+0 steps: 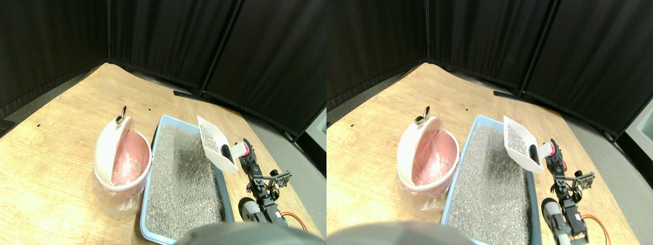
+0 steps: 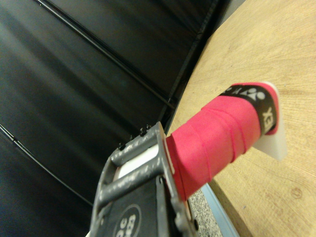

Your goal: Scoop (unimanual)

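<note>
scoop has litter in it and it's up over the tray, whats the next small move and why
Probably keep the scoop over the right side of the tray and tilt or shake it there. The scoop already holds grey litter and hangs lifted over the far right edge of the blue litter tray, while the bin stands open just across the tray. Keeping the scoop there should let grains fall back into the tray.

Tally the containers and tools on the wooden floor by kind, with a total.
Litter tray: 1
Bin with pink liner: 1
White scoop with red wrapped handle: 1
Total: 3
</note>
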Tool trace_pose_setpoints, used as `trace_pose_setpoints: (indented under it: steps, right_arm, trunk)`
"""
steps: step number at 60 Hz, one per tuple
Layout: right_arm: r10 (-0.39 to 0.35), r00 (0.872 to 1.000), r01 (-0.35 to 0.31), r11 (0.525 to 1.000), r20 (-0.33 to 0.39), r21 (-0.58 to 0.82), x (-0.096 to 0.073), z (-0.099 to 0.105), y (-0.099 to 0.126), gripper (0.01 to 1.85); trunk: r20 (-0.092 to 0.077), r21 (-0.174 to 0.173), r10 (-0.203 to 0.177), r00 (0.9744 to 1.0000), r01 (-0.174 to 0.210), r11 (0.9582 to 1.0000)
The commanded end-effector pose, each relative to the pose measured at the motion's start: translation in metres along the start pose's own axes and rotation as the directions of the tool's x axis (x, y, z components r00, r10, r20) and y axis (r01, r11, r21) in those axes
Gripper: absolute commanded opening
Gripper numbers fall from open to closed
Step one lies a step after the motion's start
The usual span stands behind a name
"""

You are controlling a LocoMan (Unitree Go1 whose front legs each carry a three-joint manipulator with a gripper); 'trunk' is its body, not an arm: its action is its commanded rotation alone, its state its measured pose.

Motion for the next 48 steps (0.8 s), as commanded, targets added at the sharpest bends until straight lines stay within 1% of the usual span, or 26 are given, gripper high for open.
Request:
trace_pose_setpoints:
  steps: [1, 2, 3, 8, 9, 12, 20, 22, 30, 42, 43, 46, 48]
  right_arm:
    - [0.075, 0.996, -0.076, 0.997, 0.055, 0.021, -0.001, 0.007, 0.012, 0.06]
    - [0.075, 0.996, -0.076, 0.997, 0.055, 0.021, -0.001, 0.007, 0.012, 0.06]
    - [0.076, 0.996, -0.077, 0.997, 0.051, 0.015, -0.002, 0.007, 0.012, 0.06]
    - [0.070, 0.997, -0.072, 0.996, 0.042, 0.045, -0.003, 0.006, 0.012, 0.06]
    - [0.064, 0.997, -0.066, 0.996, 0.039, 0.055, -0.004, 0.005, 0.012, 0.06]
    - [0.047, 0.998, -0.050, 0.997, 0.035, 0.064, -0.005, 0.005, 0.011, 0.06]
    - [0.059, 0.998, -0.060, 0.996, 0.029, 0.066, -0.009, 0.002, 0.013, 0.06]
    - [0.050, 0.998, -0.051, 0.997, 0.027, 0.049, -0.011, 0.001, 0.014, 0.06]
    - [0.047, 0.998, -0.050, 0.995, 0.032, 0.085, -0.013, 0.000, 0.016, 0.06]
    - [0.065, 0.997, -0.070, 0.990, 0.040, 0.124, -0.012, 0.000, 0.020, 0.06]
    - [0.079, 0.996, -0.083, 0.989, 0.036, 0.124, -0.012, 0.001, 0.022, 0.06]
    - [0.084, 0.996, -0.088, 0.987, 0.032, 0.134, -0.011, 0.001, 0.022, 0.06]
    - [0.070, 0.997, -0.074, 0.985, 0.034, 0.154, -0.011, 0.001, 0.024, 0.06]
  trunk:
    - [0.022, 0.001, -0.008, 0.9997, 0.007, 1.0000]
    - [0.022, 0.001, -0.008, 0.9997, 0.007, 1.0000]
    - [0.027, 0.002, -0.007, 0.9996, 0.007, 1.0000]
    - [0.027, 0.001, -0.006, 0.9996, 0.006, 1.0000]
    - [0.030, 0.002, -0.006, 0.9995, 0.006, 1.0000]
    - [0.029, 0.004, -0.005, 0.9996, 0.005, 1.0000]
    - [0.030, 0.007, -0.007, 0.9995, 0.007, 0.9999]
    - [0.031, 0.008, -0.006, 0.9995, 0.006, 1.0000]
    - [0.035, 0.006, -0.005, 0.9994, 0.005, 1.0000]
    - [0.041, 0.004, -0.003, 0.9992, 0.003, 1.0000]
    - [0.041, 0.002, -0.002, 0.9992, 0.002, 1.0000]
    - [0.041, 0.002, -0.001, 0.9992, 0.001, 1.0000]
    - [0.040, 0.000, 0.001, 0.9992, -0.001, 1.0000]
